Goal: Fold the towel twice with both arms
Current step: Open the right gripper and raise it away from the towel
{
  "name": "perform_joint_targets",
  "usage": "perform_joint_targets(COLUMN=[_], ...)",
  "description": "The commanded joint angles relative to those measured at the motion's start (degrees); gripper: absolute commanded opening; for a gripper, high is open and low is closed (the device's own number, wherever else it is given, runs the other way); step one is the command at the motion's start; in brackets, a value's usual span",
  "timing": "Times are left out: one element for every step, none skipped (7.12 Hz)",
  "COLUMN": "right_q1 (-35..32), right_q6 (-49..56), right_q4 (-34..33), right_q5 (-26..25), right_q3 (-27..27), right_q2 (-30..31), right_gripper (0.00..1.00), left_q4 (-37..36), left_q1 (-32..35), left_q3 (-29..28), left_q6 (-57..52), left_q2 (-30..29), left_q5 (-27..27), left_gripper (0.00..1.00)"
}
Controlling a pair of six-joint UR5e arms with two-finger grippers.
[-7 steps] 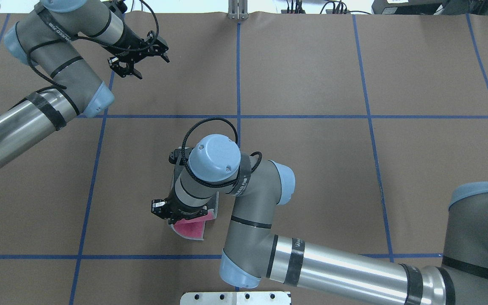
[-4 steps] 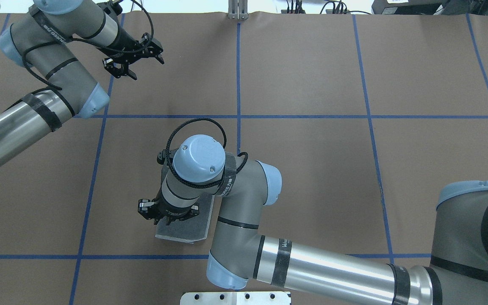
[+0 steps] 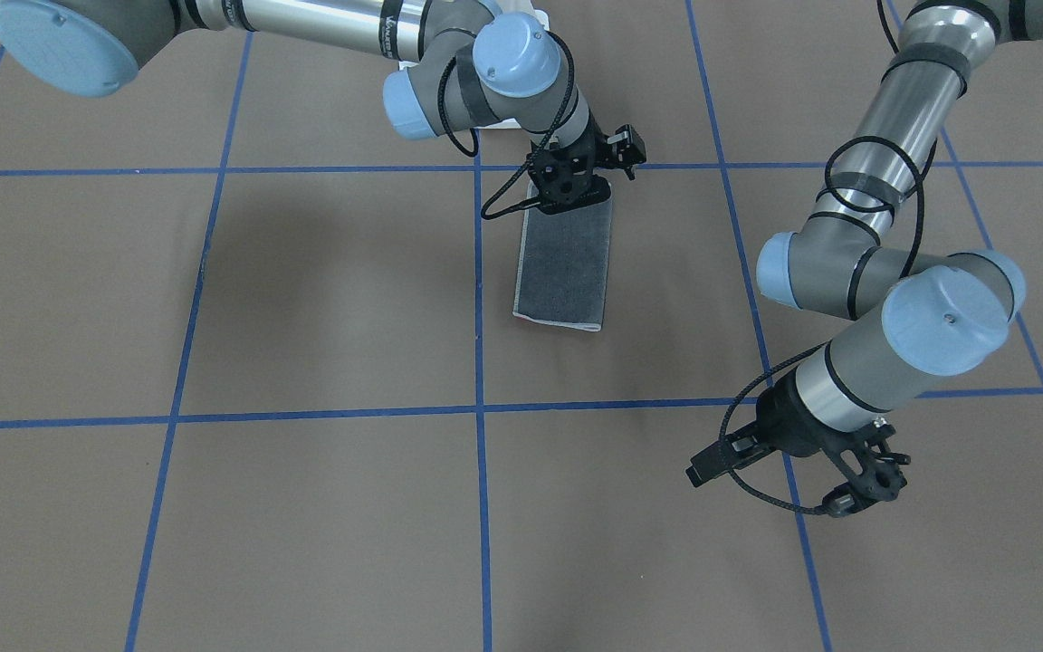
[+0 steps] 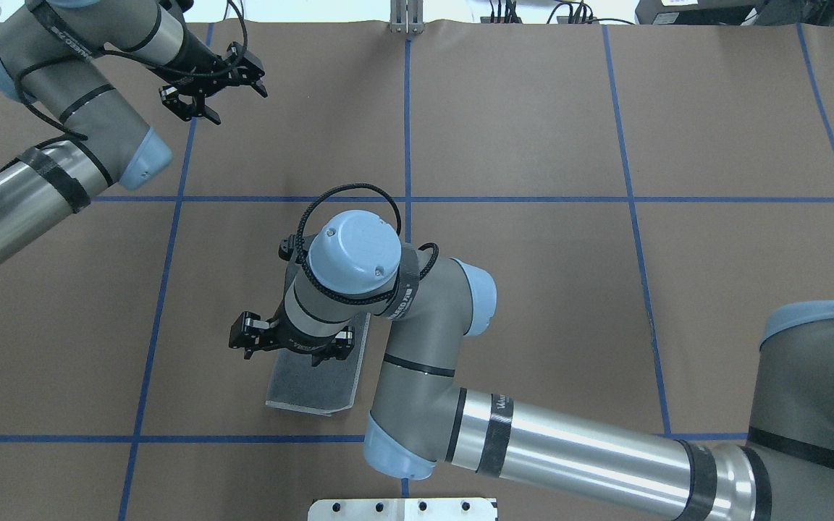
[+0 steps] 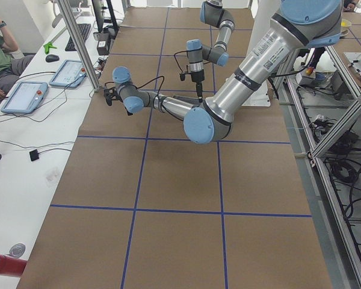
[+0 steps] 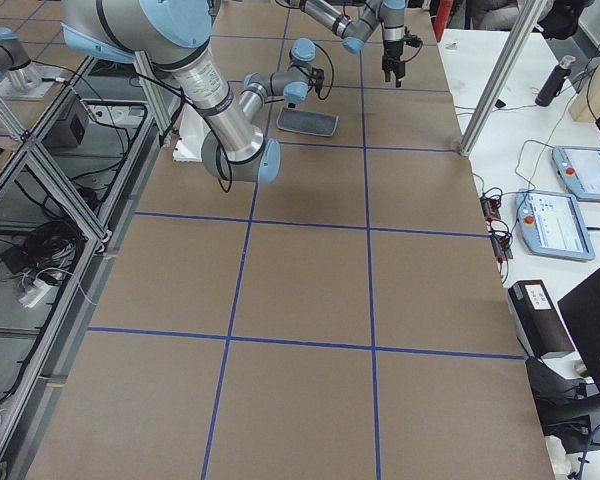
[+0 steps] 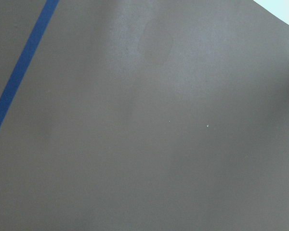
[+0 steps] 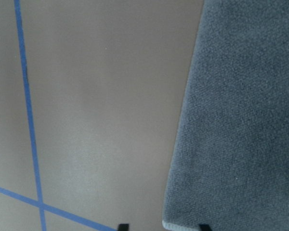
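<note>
Towel (image 3: pixel 565 263) folded flat — right gripper (image 8: pixel 164 226) parted over its edge.

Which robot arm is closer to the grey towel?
Right. The right gripper hangs just above the towel, with its fingers apart. The left gripper is far away, over bare table near the far edge.

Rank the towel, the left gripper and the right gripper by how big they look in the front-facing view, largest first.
1. left gripper, it seems nearer the camera.
2. towel.
3. right gripper.
</note>
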State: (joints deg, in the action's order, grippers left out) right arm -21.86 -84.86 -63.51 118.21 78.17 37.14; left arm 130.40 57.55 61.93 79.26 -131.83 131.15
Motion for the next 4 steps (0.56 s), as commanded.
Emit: perform_joint_targets(right_q1=[-6.67,-10.36,-14.05,-16.96], right_q6=[1.19,2.32,3.55,7.22], right_q4=[-3.80,-3.81,-3.46,-3.63], right_q5=[0.96,0.88,1.66,3.23], right_q3=[6.44,7.51,7.61,7.52], right_q2=[6.33,8.45,10.91,12.59], right_gripper=[1.00,1.00,1.00,1.00], left_q4=[-0.24,-0.41,-0.59,-0.76], left_q1=[3.17,3.18,2.74,2.04], left_q3=[5.09,11.40,19.12,25.29], left_q6=[-0.78,-0.69,-0.08,1.84], left_q2=[4.89,9.53,15.41,20.25], left_q5=[4.19,4.02,3.32,3.23], left_gripper=[1.00,1.00,1.00,1.00])
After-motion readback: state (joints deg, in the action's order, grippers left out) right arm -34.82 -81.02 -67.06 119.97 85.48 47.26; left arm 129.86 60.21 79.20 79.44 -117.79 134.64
